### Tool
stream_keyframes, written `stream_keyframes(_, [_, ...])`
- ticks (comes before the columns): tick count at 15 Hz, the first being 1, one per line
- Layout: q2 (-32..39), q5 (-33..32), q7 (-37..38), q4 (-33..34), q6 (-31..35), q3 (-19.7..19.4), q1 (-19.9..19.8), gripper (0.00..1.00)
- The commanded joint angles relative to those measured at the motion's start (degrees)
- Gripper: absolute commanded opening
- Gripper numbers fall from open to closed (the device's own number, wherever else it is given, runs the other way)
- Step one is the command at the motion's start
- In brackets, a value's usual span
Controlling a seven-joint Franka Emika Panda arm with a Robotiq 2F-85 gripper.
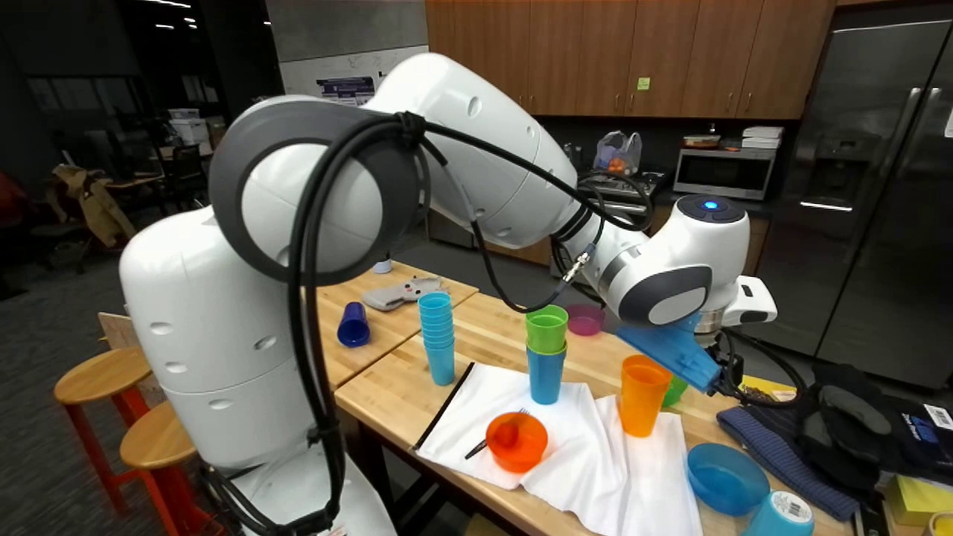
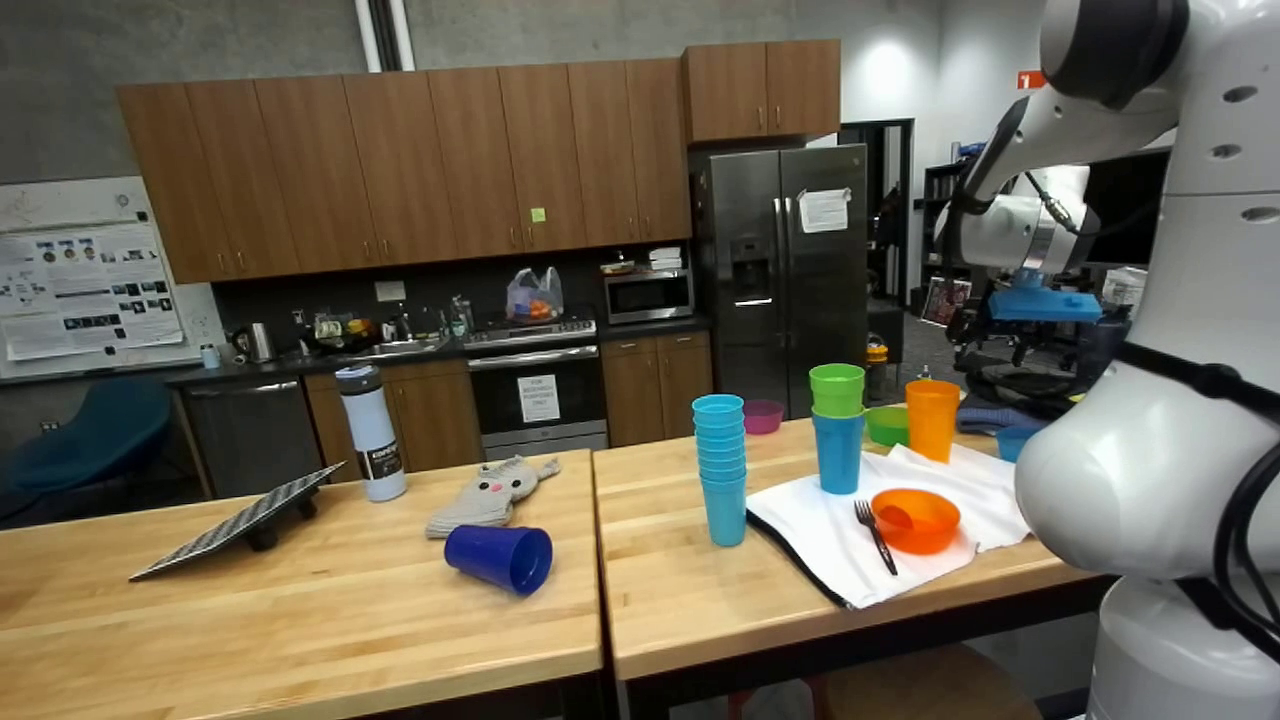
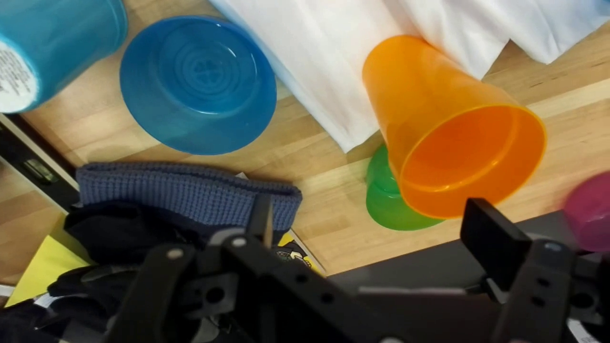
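In the wrist view my gripper [image 3: 374,209] stands open, its fingers wide apart with nothing between them. An orange cup [image 3: 424,109] stands upright on the table just beyond, its mouth near the right finger [image 3: 495,243]; I see no contact. Partly behind that cup is a green bowl [image 3: 395,205]. A blue bowl [image 3: 195,85] and a light-blue cup [image 3: 57,47] lie further left. The dark-blue knitted fabric [image 3: 190,195] shows beyond the left finger. In an exterior view the arm reaches over the table's far side, a blue piece [image 1: 674,353] partly hiding the gripper.
A white cloth [image 1: 588,447] carries an orange bowl [image 1: 517,450], a fork [image 2: 875,535] and a blue cup [image 1: 545,376] with a green cup [image 1: 546,327] on top. Stacked light-blue cups [image 1: 438,335] stand nearby. Also on the tables are a magenta bowl [image 1: 586,318] and a lying dark-blue cup [image 2: 500,558].
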Motion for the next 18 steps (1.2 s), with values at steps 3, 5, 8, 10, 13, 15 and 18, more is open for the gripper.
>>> stream_keyframes(3, [2.2,-3.0,1.8,3.2,-4.3,1.1,-0.7,1.00])
stream_keyframes(5, [2.3,-3.9,2.6,3.6,-5.8,1.1,-0.8,1.00])
stream_keyframes(8, [2.7,-2.2,2.0,3.7,-6.1,1.2,-0.8,1.00])
stream_keyframes(10, [3.5,0.3,1.4,4.1,-6.5,1.4,-0.8,1.00])
stream_keyframes(13, [5.1,2.4,0.7,4.4,-5.6,1.4,-1.1,1.00])
stream_keyframes(15, [6.2,2.9,1.0,4.5,-5.8,1.6,-1.1,1.00])
stream_keyframes(18, [7.4,2.4,1.5,4.6,-5.7,2.1,-1.3,1.00])
